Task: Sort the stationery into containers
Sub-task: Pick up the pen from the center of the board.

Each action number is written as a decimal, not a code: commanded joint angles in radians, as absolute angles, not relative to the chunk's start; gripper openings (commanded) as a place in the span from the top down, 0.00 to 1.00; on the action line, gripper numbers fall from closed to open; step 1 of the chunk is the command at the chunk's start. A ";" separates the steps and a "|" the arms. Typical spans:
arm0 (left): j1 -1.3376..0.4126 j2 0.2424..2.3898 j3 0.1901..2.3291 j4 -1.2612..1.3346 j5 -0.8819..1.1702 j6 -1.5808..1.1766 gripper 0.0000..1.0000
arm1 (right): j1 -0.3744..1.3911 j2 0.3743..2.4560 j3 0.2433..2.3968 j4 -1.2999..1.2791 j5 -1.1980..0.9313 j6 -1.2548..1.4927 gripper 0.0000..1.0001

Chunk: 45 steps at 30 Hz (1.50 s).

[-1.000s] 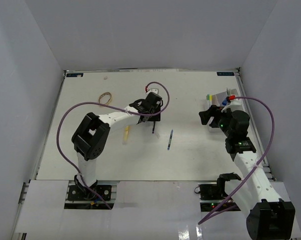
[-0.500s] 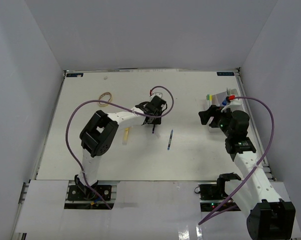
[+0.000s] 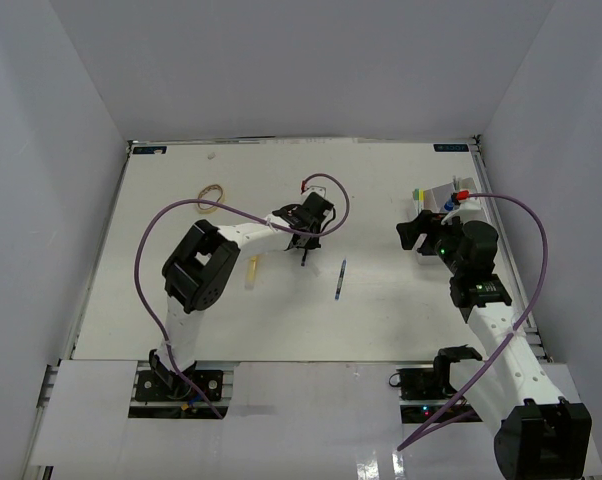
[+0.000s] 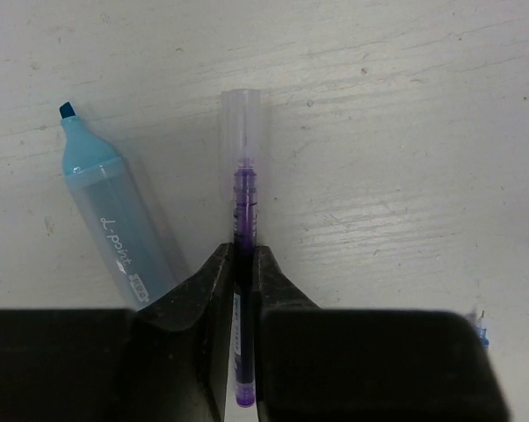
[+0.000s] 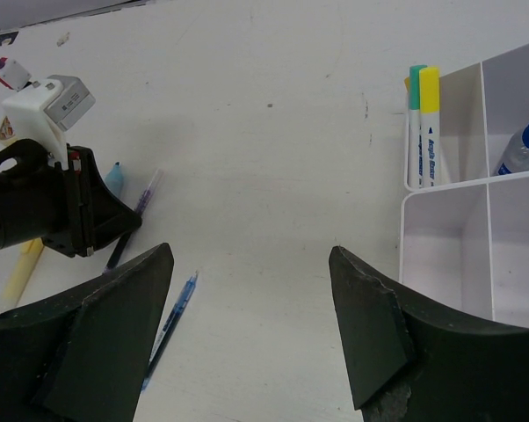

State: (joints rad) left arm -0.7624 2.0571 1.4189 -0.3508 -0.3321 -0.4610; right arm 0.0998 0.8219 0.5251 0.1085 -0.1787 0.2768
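two arms work over a white table [image 3: 381, 320]. the left gripper [image 4: 240, 257] sits low near the middle of it, jaws pinched narrow on the barrel of a purple pen [image 4: 244, 198]. the pen's clear cap sticks out past the fingertips, and whether it rests on the surface i cannot tell. a light-blue highlighter [image 4: 115, 220] lies just beside the pen at a slant, its chisel tip pointing away and its rear end hidden behind a finger.

the right gripper [image 5: 249, 255] hangs with its jaws wide apart and nothing between them, close to the box [image 5: 489, 182] at the table's right side. one far compartment holds a teal marker [image 5: 416, 123] and a yellow marker [image 5: 431, 123] side by side; the next one holds a blue-capped bottle [image 5: 524, 145]. the nearer compartment in the wrist view shows only bare walls.

loose on the table: a blue pen [image 3: 341, 280] between the two grippers, a yellow tube [image 3: 252, 270] near the left arm, and a roll of tape well off to the far left.
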 commanded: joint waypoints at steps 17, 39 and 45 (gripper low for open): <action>-0.787 1.751 1.309 -0.192 -0.180 -0.258 0.86 | 0.110 0.851 0.549 0.244 -0.510 0.270 0.21; -0.841 1.313 0.853 0.247 0.206 -0.011 0.90 | 0.403 1.091 0.729 0.334 -0.562 0.471 0.22; -0.854 1.270 0.808 0.293 0.221 -0.006 0.89 | 0.437 1.137 0.758 0.334 -0.549 0.491 0.25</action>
State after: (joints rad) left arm -0.8452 1.3201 0.8280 0.2417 0.1860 -0.0216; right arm 0.4229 1.1294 0.6998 0.2893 -0.5579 0.4675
